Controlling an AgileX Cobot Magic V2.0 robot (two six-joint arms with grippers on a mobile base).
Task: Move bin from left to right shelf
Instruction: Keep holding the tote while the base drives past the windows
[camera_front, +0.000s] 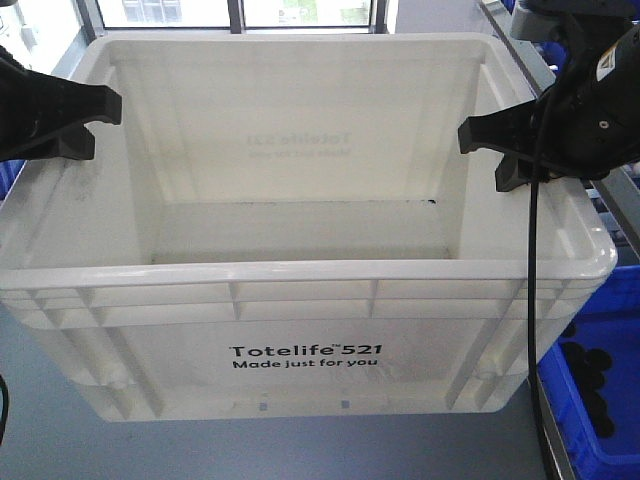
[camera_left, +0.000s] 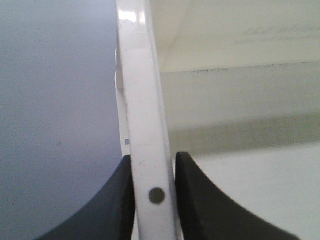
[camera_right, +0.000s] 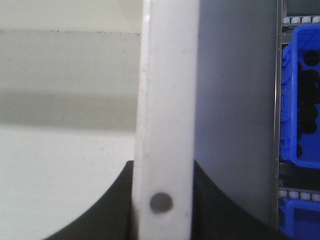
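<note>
Bin (camera_front: 300, 330) is clamped at 2 opposite edges by the left gripper (camera_front: 98, 125) and right gripper (camera_front: 488, 158); slippage off these thin edges could be caused by uneven lifting, tipping it.

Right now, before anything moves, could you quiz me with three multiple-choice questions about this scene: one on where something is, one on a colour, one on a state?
1. Where do the left claw and right claw grip the Totelife crate?
A. its printed front wall
B. its opposite side rims
C. its base

2. What colour is the smaller bin beside it?
A. red
B. green
C. blue

3. The crate is:
A. empty
B. full of discs
C. lidded

Answers: 1 B, black fingers sit either side of each rim; 2 C, it shows blue at lower right; 3 A, its bare floor is visible.
</note>
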